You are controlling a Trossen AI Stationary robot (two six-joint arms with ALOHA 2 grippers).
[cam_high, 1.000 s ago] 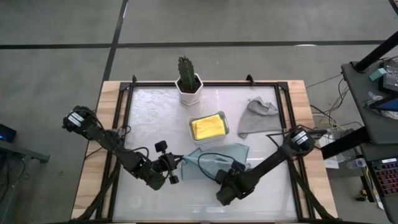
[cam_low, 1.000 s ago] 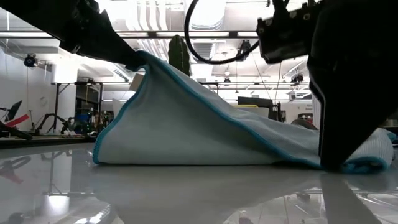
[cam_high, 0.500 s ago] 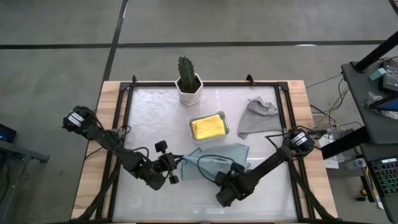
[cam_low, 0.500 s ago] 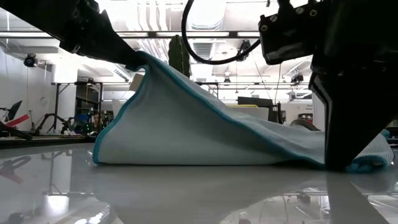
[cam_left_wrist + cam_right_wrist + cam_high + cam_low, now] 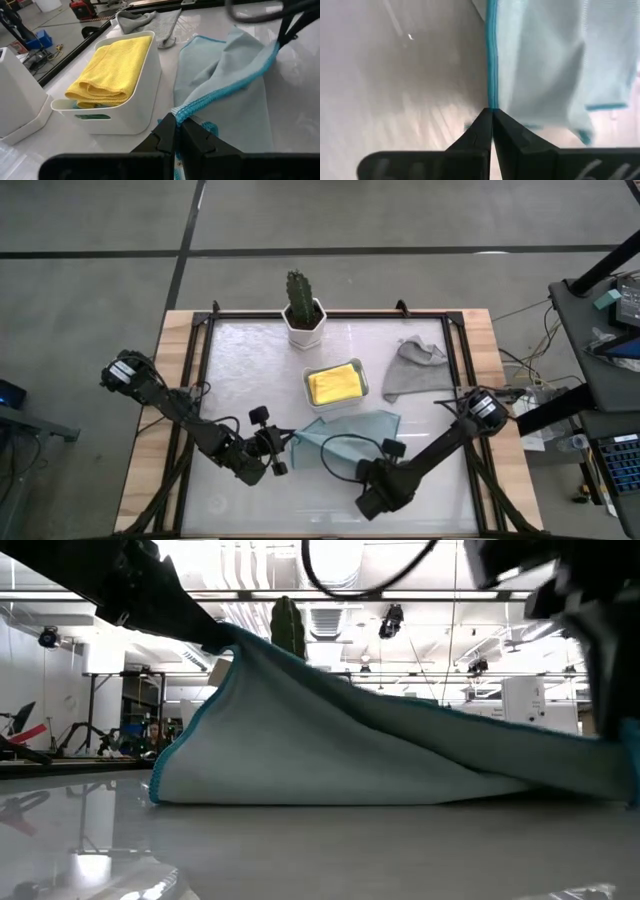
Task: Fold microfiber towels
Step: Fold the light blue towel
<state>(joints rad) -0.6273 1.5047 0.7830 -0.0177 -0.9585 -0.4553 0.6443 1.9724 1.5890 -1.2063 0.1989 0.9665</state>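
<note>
The pale teal microfiber towel [image 5: 345, 435] is strung between my two grippers, and its sagging middle [image 5: 300, 795] rests on the table. My left gripper [image 5: 177, 122] is shut on its left end, raised above the table [image 5: 215, 640]. My right gripper [image 5: 492, 112] is shut on its right end, low at the towel's near right [image 5: 385, 465]. A yellow towel [image 5: 335, 383] lies folded in the white tray [image 5: 308, 390]. A grey towel [image 5: 415, 370] lies crumpled at the far right. My left gripper pinches the towel's blue-stitched hem at a corner [image 5: 186, 111] between its two fingertips, coming level from the table's left. That corner is lifted clear and the cloth slopes down from it. My right gripper pinches the blue-stitched hem [image 5: 492, 100] between its two fingertips, the hem running straight away from them. That end [image 5: 600, 755] hangs a little above the table, and the cloth rises from it toward the left gripper.
A cactus in a white pot [image 5: 303, 315] stands at the far middle, just behind the tray. A dark frame [image 5: 455, 360] runs around the glossy tabletop. Bare tabletop lies along the near edge [image 5: 300, 510] and at the far left [image 5: 245, 370].
My right gripper has risen off the table and gone a little toward the right edge, taking the towel's right end with it. That end, flat on the table before, now hangs lifted. The left end has stayed raised where it was.
</note>
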